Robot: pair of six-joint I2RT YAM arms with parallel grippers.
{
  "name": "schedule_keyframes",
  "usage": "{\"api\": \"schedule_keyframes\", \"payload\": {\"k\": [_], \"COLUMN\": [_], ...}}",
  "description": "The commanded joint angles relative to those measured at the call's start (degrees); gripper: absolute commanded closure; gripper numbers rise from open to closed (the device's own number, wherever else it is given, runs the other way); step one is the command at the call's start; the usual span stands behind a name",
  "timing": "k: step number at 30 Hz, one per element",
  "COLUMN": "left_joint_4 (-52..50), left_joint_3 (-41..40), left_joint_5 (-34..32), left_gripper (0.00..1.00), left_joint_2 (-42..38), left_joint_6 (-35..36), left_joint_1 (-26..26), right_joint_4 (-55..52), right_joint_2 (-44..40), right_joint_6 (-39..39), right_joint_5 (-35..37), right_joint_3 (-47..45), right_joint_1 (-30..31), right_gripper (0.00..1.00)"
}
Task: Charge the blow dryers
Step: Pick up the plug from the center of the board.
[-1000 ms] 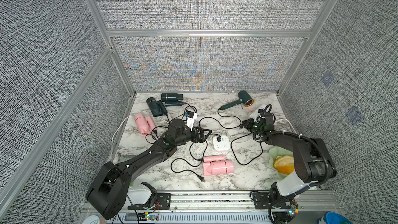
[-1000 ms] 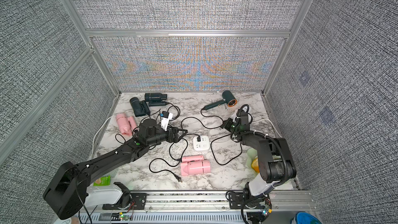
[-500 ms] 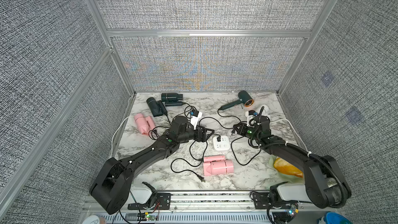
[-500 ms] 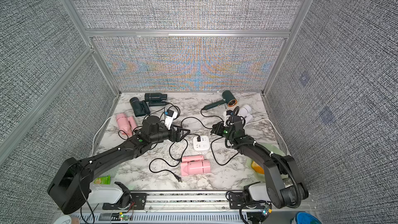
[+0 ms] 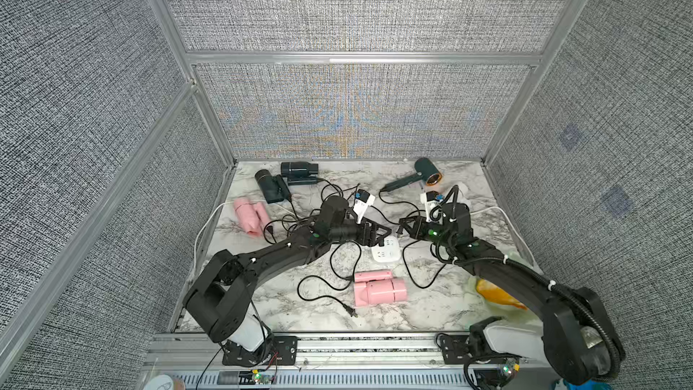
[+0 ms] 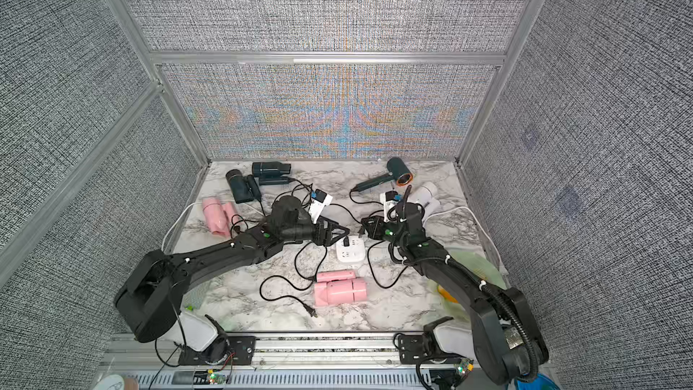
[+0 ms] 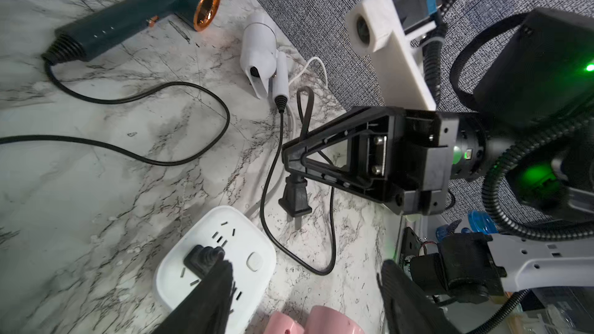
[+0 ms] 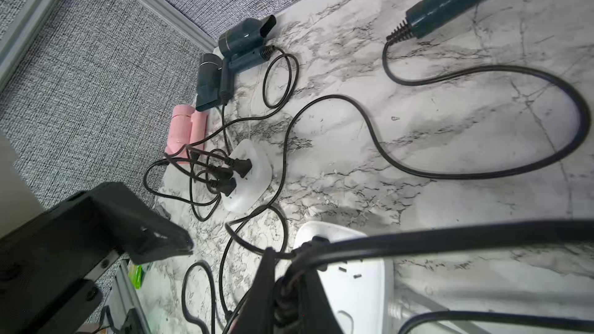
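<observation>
With the right claw [image 7: 286, 159] clamped on a black plug [image 7: 294, 195] well above the bench [image 7: 96, 204] beside the socket block [image 7: 244, 229] and the left claw [image 7: 305, 265] standing wide at that block, the white dryer [image 7: 258, 46] lies at the rear right of the bench, near the copper-nozzled dryer [image 7: 154, 4].
</observation>
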Motion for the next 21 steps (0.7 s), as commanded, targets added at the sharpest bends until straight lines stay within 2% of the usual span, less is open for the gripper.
{"api": "schedule_keyframes", "payload": {"k": [1, 6, 17, 21], "left_joint_4": [3.68, 4.60, 10.58, 14.13], "left_joint_3": [0.53, 0.92, -0.42, -1.77], "left_joint_5": [3.00, 4.64, 13.82, 17.34], "left_gripper": [0.26, 0.27, 0.31, 0.34], "left_joint_2": [1.03, 2.04, 0.64, 0.06], "left_joint_6": [-1.11, -1.04, -2.48, -5.36], "left_joint_1": [-0.16, -0.27, 0.04, 1.52], "right_joint_4": [1.47, 4.36, 7.98, 9.80], "right_joint_2": [-0.57, -1.90, -4.33, -4.99], "right_joint_6": [-0.35, 1.53, 4.55, 5.85], "right_joint_5": [-4.05, -7.81, -17.47, -20.44], "right_joint_3": [-0.08, -0.19, 1.18, 1.84], "right_joint_1": [0.09, 0.09, 0.05, 0.05], "right_gripper": [0.91, 0.91, 0.91, 0.91]}}
